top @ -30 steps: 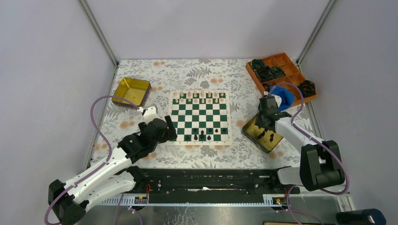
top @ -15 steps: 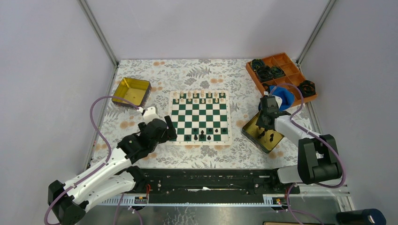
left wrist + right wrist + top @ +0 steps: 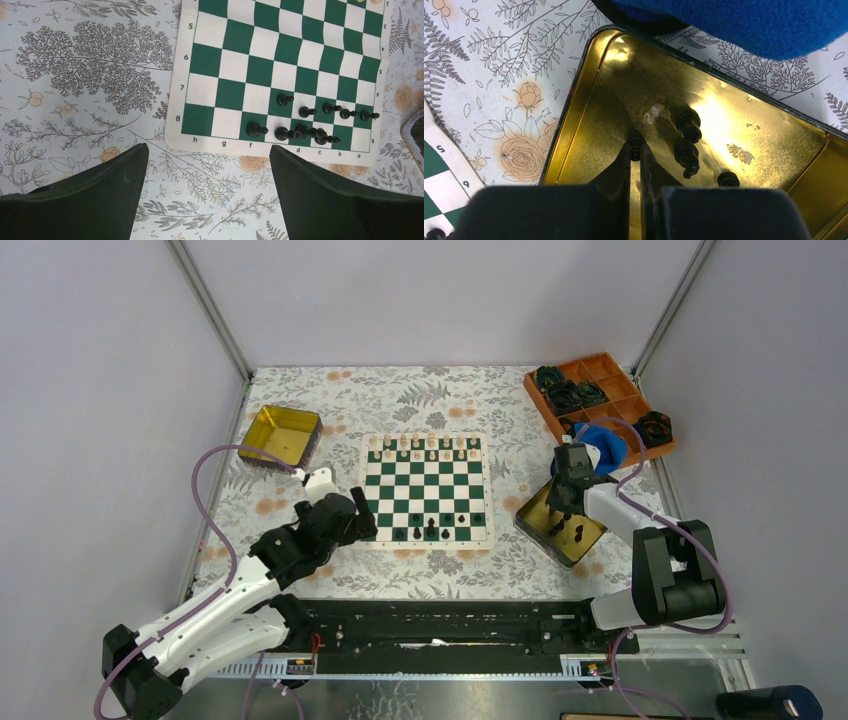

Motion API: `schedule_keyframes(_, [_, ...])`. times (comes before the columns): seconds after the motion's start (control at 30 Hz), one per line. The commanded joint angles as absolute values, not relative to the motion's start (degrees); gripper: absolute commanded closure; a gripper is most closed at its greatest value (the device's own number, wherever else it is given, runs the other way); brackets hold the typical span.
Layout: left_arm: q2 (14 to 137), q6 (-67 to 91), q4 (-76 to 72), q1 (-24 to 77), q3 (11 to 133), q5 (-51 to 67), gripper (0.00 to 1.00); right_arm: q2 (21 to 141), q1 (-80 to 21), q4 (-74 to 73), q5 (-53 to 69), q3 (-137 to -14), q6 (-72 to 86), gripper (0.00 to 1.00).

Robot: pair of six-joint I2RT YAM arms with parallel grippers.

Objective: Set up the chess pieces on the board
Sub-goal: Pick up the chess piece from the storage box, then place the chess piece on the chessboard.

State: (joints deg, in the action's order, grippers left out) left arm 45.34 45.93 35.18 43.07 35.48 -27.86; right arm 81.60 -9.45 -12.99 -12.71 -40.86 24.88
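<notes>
While the left gripper (image 3: 206, 156) hangs at the near left corner of the board (image 3: 425, 495), its jaws stand wide apart and hold nothing. On the board you see the cream pieces (image 3: 425, 443) lined along the far edge, and several black pieces (image 3: 310, 125) standing on the two near rows. To the right, in the gold tin (image 3: 644, 80) just beside the board, the right gripper (image 3: 635, 150) has its fingertips pressed almost together on the top of one black piece (image 3: 635, 142). Three loose pieces (image 3: 688, 125) are near it. I judge this piece to be very light, hard and smooth, so it can easily slip or twist out. Take it at the narrow part under the head, keep it upright, and lift gently.
</notes>
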Motion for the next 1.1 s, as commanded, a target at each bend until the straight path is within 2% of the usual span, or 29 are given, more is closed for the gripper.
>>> schedule_keyframes(0.0, [44.7,45.62,32.37,42.84,34.78,-28.03,0.01,80.2,-9.04,-12.31,-13.45,-42.75,24.77,0.97])
schedule_keyframes(0.07, [44.65,45.54,32.42,42.83,34.76,-28.03,0.01,79.4,-9.03,-12.66,-13.66,-42.67,24.71,1.0])
schedule_keyframes(0.6, [44.48,46.27,33.48,42.76,35.14,-29.41,0.01,64.25,-11.75,-18.98,-6.47,-45.22,24.1,1.0])
schedule_keyframes(0.83, [44.65,46.75,34.26,42.8,35.44,-30.33,0.01,64.47,-23.04,-22.14,-6.79,-51.92,23.48,1.0])
schedule_keyframes(1.07, [44.5,47.78,35.7,42.33,35.61,-30.85,0.01,73.66,-36.29,-22.66,-9.07,-61.77,21.35,1.0])
